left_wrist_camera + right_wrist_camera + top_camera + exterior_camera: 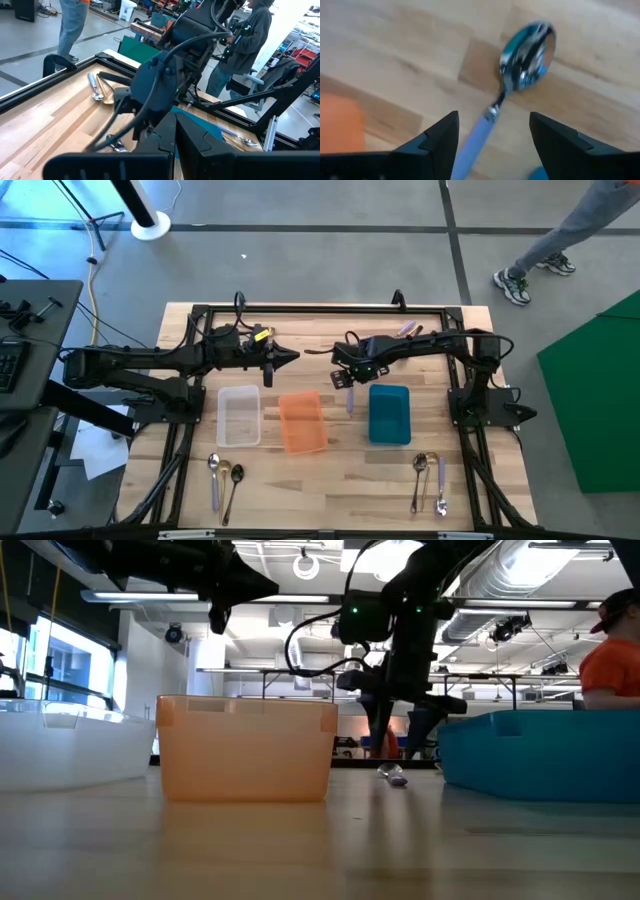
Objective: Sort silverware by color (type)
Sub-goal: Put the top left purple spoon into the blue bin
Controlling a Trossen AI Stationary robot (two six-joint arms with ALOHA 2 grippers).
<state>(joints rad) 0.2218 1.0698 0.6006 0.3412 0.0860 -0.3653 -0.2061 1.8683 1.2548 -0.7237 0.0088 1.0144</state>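
One spoon (pixel 520 75) lies under your right gripper (pixel 492 132): it has a shiny silver bowl and a smooth lilac handle, and it rests on the table between the orange tray (pixel 301 422) and the blue tray (pixel 389 414). The right gripper's fingers stand wide apart on both sides of the handle and do not touch it. Two more spoons, one silver (pixel 214 478) and one gold (pixel 233 489), lie at the near left of the table, and three more (pixel 428 482) lie close together at the near right. Your left gripper (pixel 291 356) hangs above the far middle of the table; you cannot tell its fingers. The table (pixel 340 480) is of pale wood planks with a black metal frame. A clear tray (pixel 239 416) stands left of the orange one. A person (pixel 560 235) walks on the grey floor beyond.
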